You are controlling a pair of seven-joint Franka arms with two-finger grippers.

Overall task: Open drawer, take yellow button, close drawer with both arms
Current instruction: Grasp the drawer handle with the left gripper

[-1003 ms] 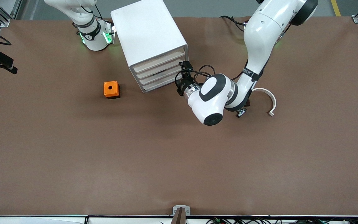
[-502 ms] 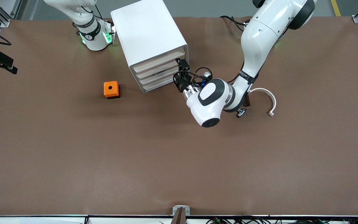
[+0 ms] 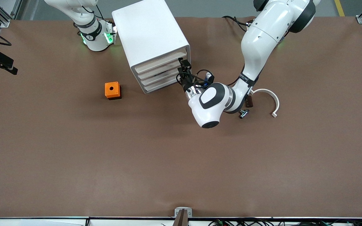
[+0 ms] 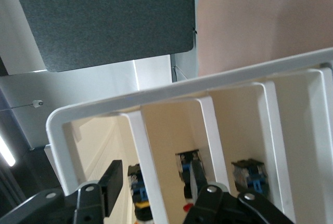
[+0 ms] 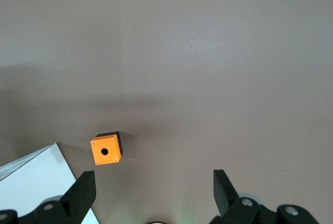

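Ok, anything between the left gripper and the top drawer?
Nothing visible. The left gripper is at the drawer front, at its end toward the left arm, fingers apart around a tray lip. The right gripper waits over the table.

Quick headcount: two white robot arms, the left arm (image 3: pixel 259 37) and the right arm (image 3: pixel 86 25), each with one black two-finger claw, so two claws total, the left claw (image 4: pixel 156 195) and the right claw (image 5: pixel 153 193). One white cabinet (image 3: pixel 148 34) with four beige-fronted drawers stacked in it, the top drawer (image 3: pixel 162 60) included. Loose on the worktop (image 3: pixel 181 163) there's one orange cube (image 3: pixel 112 90) with a round hole, one curved white C-shaped piece (image 3: pixel 270 97) and one small metal part (image 3: pixel 243 114).
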